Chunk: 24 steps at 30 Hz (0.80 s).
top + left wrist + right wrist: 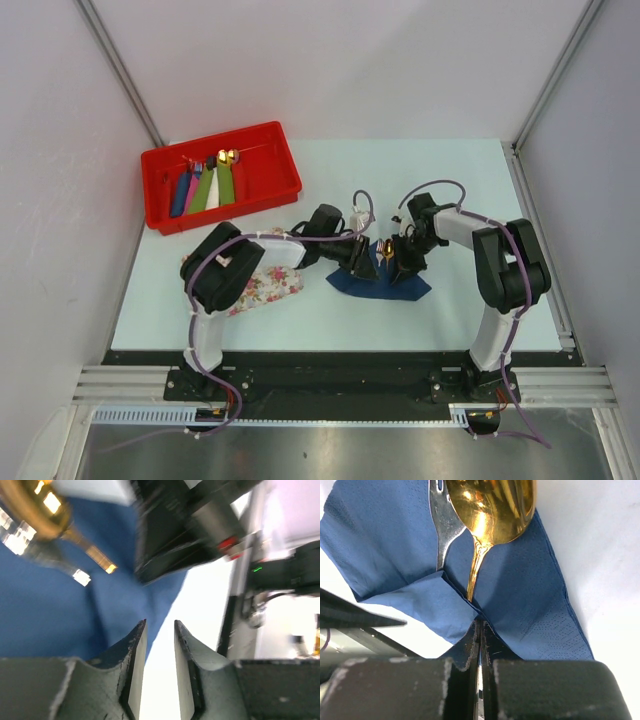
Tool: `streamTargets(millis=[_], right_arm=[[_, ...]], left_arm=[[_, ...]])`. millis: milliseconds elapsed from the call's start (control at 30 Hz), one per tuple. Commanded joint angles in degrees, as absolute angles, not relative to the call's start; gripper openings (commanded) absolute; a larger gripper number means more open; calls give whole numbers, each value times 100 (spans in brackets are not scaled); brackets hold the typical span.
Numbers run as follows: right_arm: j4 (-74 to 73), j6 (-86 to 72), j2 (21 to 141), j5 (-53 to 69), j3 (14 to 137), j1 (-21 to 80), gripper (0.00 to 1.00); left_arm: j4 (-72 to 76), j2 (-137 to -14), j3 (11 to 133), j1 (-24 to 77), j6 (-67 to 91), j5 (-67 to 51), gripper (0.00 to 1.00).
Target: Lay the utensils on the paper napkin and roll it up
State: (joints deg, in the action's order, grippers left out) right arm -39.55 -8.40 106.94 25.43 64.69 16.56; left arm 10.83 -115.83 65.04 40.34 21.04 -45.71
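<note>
Two robot arms met over a dark blue napkin on a white table. The right gripper had its jaws pressed tight together and seemed to be pinching a fold of the napkin right at its tips. A flap of the sheet was turned over just ahead and to the left of those tips. Straight ahead of the tips lay the gold spoon, its handle end running into the crease. The silvery fork lay beside the spoon on its left, and its handle slipped under the flap. The left gripper had its jaws slightly spread with nothing between them. Bare table showed through the gap, and the napkin's edge was just left of and beyond its tips. The napkin looked thin, soft and light, so it would likely crumple, tear or spring open if let go. An edge or fold looked like the best place to pinch it, rolling with the utensils kept inside. The spoon and fork looked stiff, smooth and slippery, and would probably slide on the paper if the sheet were tugged. The spoon bowl and fork tines were cut off at the top of the right wrist view. Both handle ends were hidden by the fold. The left wrist view was blurred, and in the overhead view the grippers covered most of the napkin.
</note>
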Motion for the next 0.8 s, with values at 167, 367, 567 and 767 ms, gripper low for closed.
streamTargets(millis=[167, 367, 567, 767], right_arm=[[-3568, -747, 10802, 2452, 6311, 1503, 0], [-3542, -756, 10810, 2566, 6346, 1468, 0], [-3595, -729, 10740, 2628, 6346, 1468, 0], [-3797, -694, 10591, 2847, 6486, 1407, 8]], left_arm=[[4069, -12058, 6283, 4017, 4438, -5484, 34], [3946, -12559, 6565, 4017, 4710, -5344, 29], [3596, -12718, 6653, 4008, 4527, -5142, 24], [3033, -12850, 6750, 3946, 4351, -4887, 19]])
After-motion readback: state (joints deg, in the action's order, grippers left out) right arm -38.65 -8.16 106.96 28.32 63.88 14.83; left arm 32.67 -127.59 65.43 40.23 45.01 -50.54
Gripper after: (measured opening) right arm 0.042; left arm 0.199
